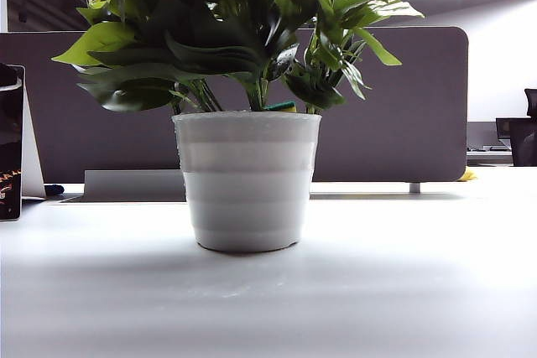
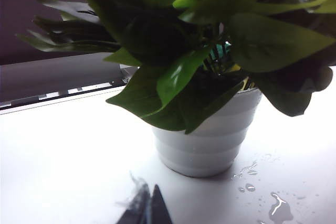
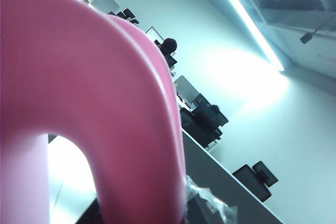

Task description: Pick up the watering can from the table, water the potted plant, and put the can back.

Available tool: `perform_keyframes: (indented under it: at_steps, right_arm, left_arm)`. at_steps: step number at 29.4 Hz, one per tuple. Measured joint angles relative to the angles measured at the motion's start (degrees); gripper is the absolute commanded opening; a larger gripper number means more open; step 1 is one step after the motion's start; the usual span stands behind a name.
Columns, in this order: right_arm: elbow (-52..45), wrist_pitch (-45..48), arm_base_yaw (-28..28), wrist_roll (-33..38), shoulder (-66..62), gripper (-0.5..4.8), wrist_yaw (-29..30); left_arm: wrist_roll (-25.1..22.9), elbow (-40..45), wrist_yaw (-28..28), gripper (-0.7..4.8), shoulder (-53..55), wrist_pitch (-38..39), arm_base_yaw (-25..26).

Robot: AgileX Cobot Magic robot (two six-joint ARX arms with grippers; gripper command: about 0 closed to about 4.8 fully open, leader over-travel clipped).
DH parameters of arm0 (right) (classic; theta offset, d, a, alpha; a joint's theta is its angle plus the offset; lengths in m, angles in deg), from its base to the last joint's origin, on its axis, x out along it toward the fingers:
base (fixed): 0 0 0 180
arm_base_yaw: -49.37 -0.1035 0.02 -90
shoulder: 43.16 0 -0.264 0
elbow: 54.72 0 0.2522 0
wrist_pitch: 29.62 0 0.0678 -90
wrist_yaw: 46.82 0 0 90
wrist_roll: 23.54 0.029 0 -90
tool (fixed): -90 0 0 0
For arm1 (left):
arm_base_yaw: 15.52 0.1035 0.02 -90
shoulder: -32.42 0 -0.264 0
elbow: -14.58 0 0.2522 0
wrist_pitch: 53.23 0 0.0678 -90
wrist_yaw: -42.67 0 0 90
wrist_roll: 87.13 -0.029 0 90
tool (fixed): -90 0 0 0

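Exterior view: a leafy potted plant (image 1: 247, 123) with bright and dark green leaves in a white ribbed tapered round pot is seen standing upright on the plain matte white-grey table (image 1: 403, 291), roughly centred. A grey partition panel (image 1: 403, 106) is seen behind it. Neither gripper nor the can is visible here.

Left wrist view: the same potted plant (image 2: 210, 129) is seen close by, with water droplets (image 2: 278, 208) lying on the table (image 2: 68, 156) beside the pot. The left gripper (image 2: 147, 209) is seen only as dark finger tips pressed together near the table, closed and empty.

Right wrist view: the smooth pink plastic watering can (image 3: 94, 98) fills the left half of the frame, its curved handle clamped by the right gripper (image 3: 181, 208), with the ceiling light behind it. The can's place relative to the plant cannot be told.
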State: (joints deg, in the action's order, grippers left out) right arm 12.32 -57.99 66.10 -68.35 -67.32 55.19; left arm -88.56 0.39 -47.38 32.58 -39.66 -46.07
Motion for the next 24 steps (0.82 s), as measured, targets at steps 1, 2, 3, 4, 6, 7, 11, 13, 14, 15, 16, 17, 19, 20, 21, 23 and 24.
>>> perform_keyframes:
  at_steps: [1, 2, 3, 4, 6, 7, 11, 13, 14, 15, 16, 17, 19, 20, 21, 23, 24]
  right_arm:
    - [0.0, -0.4, 0.0, 0.3, 0.0, -0.06, 0.0]
    - [0.1, -1.4, 0.0, 0.5, 0.0, -0.06, 0.0]
    - [0.0, -2.2, 0.0, 0.5, 0.1, -0.06, 0.0]
    - [0.0, -3.6, 0.0, 0.7, 0.1, -0.06, 0.0]
    - [0.0, -5.9, 0.0, 1.9, 0.4, -0.06, -0.1]
    - [0.0, -6.3, 0.0, 2.5, 0.5, -0.06, -0.2]
    - [0.0, -6.4, 0.0, 6.9, 0.9, -0.06, -3.4]
    - [0.0, -6.4, 0.0, 9.9, 0.9, -0.06, -5.2]
    - [0.0, -6.4, 0.0, 11.5, 0.9, -0.06, -6.0]
    - [-0.1, -6.3, 0.0, 13.0, 0.9, -0.06, -6.5]
    - [-0.8, -5.6, 0.0, 15.3, 0.9, -0.06, -7.1]
    - [-1.4, -4.9, 0.0, 17.0, 0.9, -0.06, -7.3]
    - [-2.9, -3.1, 0.0, 21.3, 0.7, -0.06, -7.7]
    - [-4.5, -1.0, 0.0, 24.4, 0.8, -0.06, -8.1]
    - [-5.6, 0.4, 0.0, 26.1, 0.8, -0.06, -8.3]
    - [-8.8, 3.3, 0.0, 30.2, 0.8, -0.06, -8.9]
    - [-11.2, 4.7, 0.0, 32.5, 0.8, -0.06, -9.0]
  left_arm:
    - [0.0, 0.0, 0.0, -0.05, 0.0, 0.0, 0.0]
    - [0.0, 0.0, 0.0, -0.05, 0.0, 0.0, 0.0]
    - [0.0, 0.0, 0.0, -0.05, 0.0, 0.0, 0.0]
    - [0.0, 0.0, 0.0, -0.05, 0.0, 0.0, 0.0]
    - [0.0, 0.0, 0.0, -0.05, 0.0, 0.0, 0.0]
    - [0.0, 0.0, 0.0, -0.05, 0.0, 0.0, 0.0]
    - [0.0, 0.0, 0.0, -0.05, 0.0, 0.0, 0.0]
    - [0.0, 0.0, 0.0, -0.05, 0.0, 0.0, 0.0]
    - [0.0, 0.0, 0.0, -0.05, 0.0, 0.0, 0.0]
    - [0.0, 0.0, 0.0, -0.05, 0.0, 0.0, 0.0]
    - [0.0, 0.0, 0.0, -0.05, 0.0, 0.0, 0.0]
    - [0.0, 0.0, 0.0, -0.05, 0.0, 0.0, 0.0]
    - [0.0, 0.0, 0.0, -0.05, 0.0, 0.0, 0.0]
    - [0.0, 0.0, 0.0, -0.05, 0.0, 0.0, 0.0]
    - [0.0, 0.0, 0.0, -0.05, 0.0, 0.0, 0.0]
    - [0.0, 0.0, 0.0, -0.05, 0.0, 0.0, 0.0]
    - [0.0, 0.0, 0.0, -0.05, 0.0, 0.0, 0.0]
